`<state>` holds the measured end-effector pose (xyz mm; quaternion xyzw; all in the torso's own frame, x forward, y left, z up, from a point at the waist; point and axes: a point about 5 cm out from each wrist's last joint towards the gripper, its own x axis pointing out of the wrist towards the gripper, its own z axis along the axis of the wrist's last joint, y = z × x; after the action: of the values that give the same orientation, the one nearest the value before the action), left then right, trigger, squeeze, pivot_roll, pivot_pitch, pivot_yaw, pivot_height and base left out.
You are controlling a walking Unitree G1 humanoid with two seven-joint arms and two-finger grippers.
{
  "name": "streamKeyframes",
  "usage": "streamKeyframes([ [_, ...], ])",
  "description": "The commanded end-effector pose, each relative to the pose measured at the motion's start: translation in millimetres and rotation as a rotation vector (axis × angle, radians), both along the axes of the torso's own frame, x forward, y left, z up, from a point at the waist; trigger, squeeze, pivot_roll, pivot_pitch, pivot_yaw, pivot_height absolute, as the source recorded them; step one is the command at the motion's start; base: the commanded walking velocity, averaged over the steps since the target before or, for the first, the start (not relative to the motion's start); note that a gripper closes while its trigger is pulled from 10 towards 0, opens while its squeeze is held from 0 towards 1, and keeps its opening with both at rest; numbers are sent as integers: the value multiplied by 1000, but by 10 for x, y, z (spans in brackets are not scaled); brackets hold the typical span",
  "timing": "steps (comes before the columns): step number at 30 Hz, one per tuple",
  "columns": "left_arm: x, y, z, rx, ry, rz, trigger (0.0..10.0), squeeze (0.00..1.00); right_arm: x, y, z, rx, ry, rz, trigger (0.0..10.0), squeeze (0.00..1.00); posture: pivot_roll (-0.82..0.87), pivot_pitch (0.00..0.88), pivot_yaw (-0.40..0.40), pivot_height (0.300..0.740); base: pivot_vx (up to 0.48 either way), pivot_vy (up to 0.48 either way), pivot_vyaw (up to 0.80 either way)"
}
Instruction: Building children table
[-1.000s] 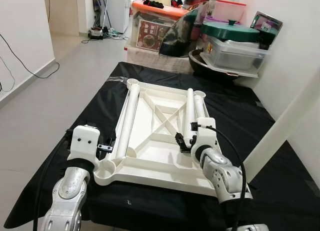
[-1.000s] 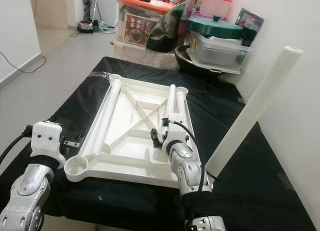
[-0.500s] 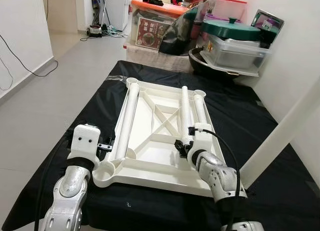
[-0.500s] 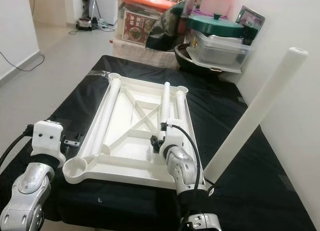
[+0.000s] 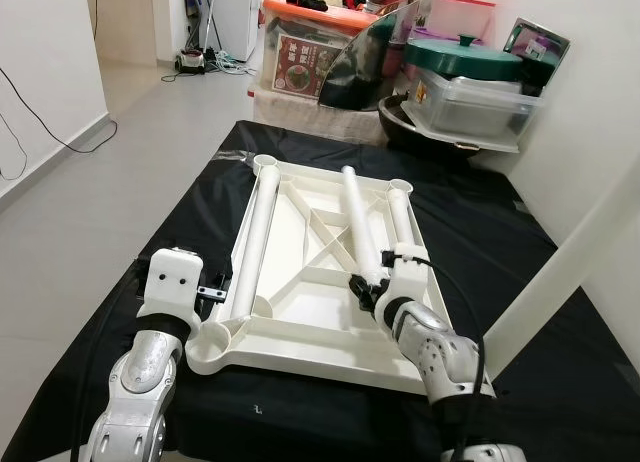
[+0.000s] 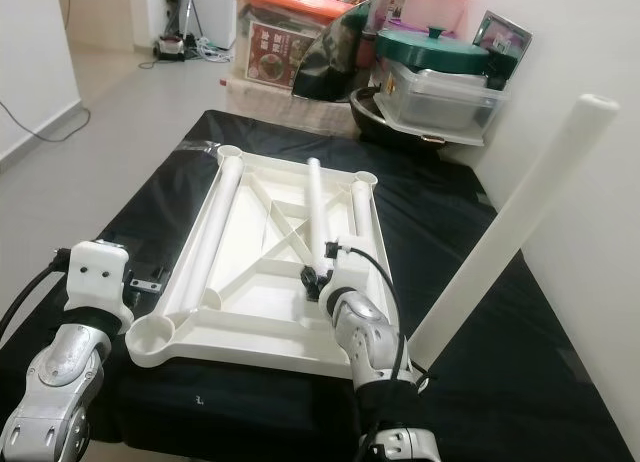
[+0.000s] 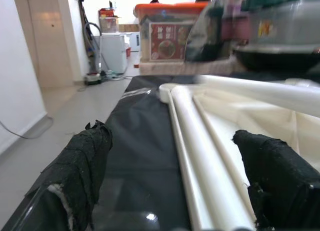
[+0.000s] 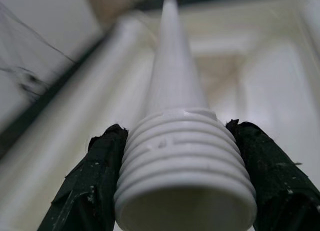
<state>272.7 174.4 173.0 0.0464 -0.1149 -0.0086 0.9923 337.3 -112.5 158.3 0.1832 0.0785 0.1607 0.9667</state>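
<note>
Two grippers: right gripper (image 8: 182, 191) pinching table leg (image 5: 358, 227) by threaded end; left gripper (image 7: 175, 186) spread beside tabletop (image 5: 300, 327).

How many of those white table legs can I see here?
4. One lies along the upturned tabletop's left edge, one along its right edge, one is held in the right gripper at its threaded end, one stands up from the tabletop's near right corner.

White table leg (image 5: 357, 222) (threaded end) angled over upturned tabletop (image 5: 300, 327).
</note>
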Motion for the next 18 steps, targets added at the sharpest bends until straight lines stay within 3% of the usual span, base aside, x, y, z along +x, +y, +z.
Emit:
streamKeyframes([
  [1,-1,-18,34,-90,5,-46,10000,0,-7,1,293,75,-158,90,0,0,132,0,-186,740,0,0,0],
  [4,1,-19,129,-245,-11,-129,10000,0,-47,-55,419,147,-209,227,0,0,131,0,-185,740,0,0,0],
  [5,1,-19,129,-245,-11,-129,10000,0,-47,-55,419,147,-209,227,0,0,131,0,-185,740,0,0,0],
  [6,0,-16,160,-323,-17,-159,10000,0,-61,-93,438,175,-209,267,0,0,129,0,-187,740,0,0,0],
  [7,0,-16,160,-323,-17,-159,10000,0,-61,-93,438,175,-209,267,0,0,129,0,-187,740,0,0,0],
  [10,-13,-33,214,-521,-28,-240,10000,0,-100,-188,427,234,-189,344,0,0,126,0,-189,740,0,0,0],
  [11,-13,-33,214,-521,-28,-240,10000,0,-100,-188,427,234,-189,344,0,0,126,0,-189,740,0,0,0],
  [12,-18,-43,223,-562,-29,-259,10000,0,-112,-202,418,247,-184,359,0,0,126,0,-189,740,0,0,0],
  [13,-39,-52,271,-662,-55,-307,10000,0,-160,-202,386,268,-183,410,0,0,125,0,-188,740,0,0,0],
  [14,-39,-52,271,-662,-55,-307,10000,0,-160,-202,386,268,-183,410,0,0,125,0,-188,740,0,0,0],
  [16,-109,-74,391,-816,-123,-433,10000,0,-218,-195,306,295,-168,459,0,0,130,0,-188,740,0,0,0],
  [18,-156,-79,442,-874,-148,-512,10000,0,-234,-191,260,320,-154,475,0,0,132,0,-188,740,0,0,0],
])
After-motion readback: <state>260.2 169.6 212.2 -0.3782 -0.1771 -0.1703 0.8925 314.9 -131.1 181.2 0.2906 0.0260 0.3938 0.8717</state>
